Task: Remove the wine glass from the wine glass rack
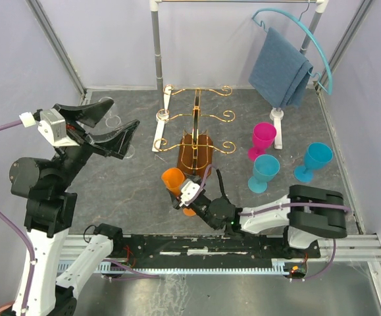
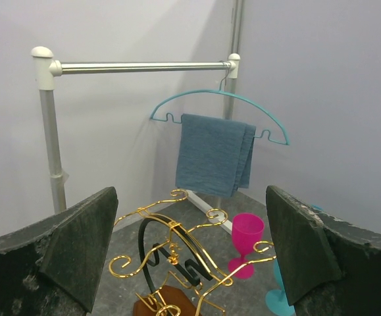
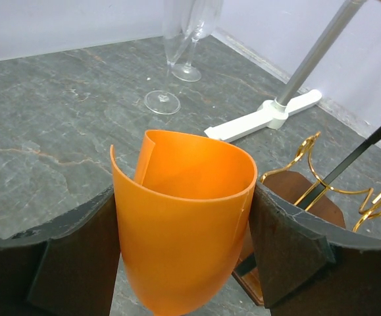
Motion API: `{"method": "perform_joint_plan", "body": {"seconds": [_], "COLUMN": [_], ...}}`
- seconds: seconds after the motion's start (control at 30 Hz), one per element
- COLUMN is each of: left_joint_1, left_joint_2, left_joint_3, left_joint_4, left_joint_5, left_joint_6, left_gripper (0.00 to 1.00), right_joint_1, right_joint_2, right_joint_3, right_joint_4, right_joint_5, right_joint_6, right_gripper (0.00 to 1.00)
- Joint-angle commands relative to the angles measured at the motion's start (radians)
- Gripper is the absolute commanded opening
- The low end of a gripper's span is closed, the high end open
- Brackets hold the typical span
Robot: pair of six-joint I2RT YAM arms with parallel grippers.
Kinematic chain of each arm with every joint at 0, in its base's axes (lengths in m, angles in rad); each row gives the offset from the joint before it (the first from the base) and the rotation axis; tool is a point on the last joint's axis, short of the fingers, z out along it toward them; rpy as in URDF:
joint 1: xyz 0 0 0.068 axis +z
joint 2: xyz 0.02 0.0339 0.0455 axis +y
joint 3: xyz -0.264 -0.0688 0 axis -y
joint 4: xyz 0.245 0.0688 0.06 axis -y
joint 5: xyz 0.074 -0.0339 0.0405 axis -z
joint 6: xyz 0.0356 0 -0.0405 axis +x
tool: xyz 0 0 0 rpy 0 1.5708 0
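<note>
The orange plastic wine glass is gripped by its bowl between my right gripper's fingers; the bowl is squeezed out of round. My right gripper holds it low, just near-left of the rack's brown base, apart from the gold arms. The gold wire wine glass rack stands mid-table and carries no glass that I can see; it also shows in the left wrist view. My left gripper is wide open and empty, raised at the left, facing the rack.
A pink glass and two teal glasses stand right of the rack. Two clear glasses stand at the left, under my left gripper. A white pole stand with a blue towel on a teal hanger is behind.
</note>
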State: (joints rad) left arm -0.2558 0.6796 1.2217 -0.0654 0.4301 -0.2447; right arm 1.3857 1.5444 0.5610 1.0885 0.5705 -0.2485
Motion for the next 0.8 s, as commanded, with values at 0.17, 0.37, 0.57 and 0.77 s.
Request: {"method": "perform_joint_plan", "body": {"seconds": [0.17, 0.37, 0.57, 0.77], "left_joint_1": [-0.002, -0.002, -0.002, -0.003], "left_joint_2": [-0.009, -0.016, -0.029, -0.041], "left_joint_3": [-0.020, -0.059, -0.080, -0.076], "left_joint_4": [0.012, 0.044, 0.038, 0.006], "left_joint_5": [-0.057, -0.070, -0.087, -0.101], "left_joint_6": [0.038, 0.022, 0.036, 0.068], "left_gripper": [0.99, 0.99, 0.99, 0.99], "right_joint_1": [0.004, 0.005, 0.005, 0.003], "right_joint_2": [0.131, 0.216, 0.330, 0.410], "right_joint_3": [0.002, 0.066, 0.176, 0.291], "right_joint_4": [0.352, 0.352, 0.354, 0.353], "right_joint_5": [0.045, 0.004, -0.007, -0.003], "right_joint_6": [-0.008, -0.075, -0.095, -0.117], "right_gripper": [0.62, 0.64, 0.65, 0.66]}}
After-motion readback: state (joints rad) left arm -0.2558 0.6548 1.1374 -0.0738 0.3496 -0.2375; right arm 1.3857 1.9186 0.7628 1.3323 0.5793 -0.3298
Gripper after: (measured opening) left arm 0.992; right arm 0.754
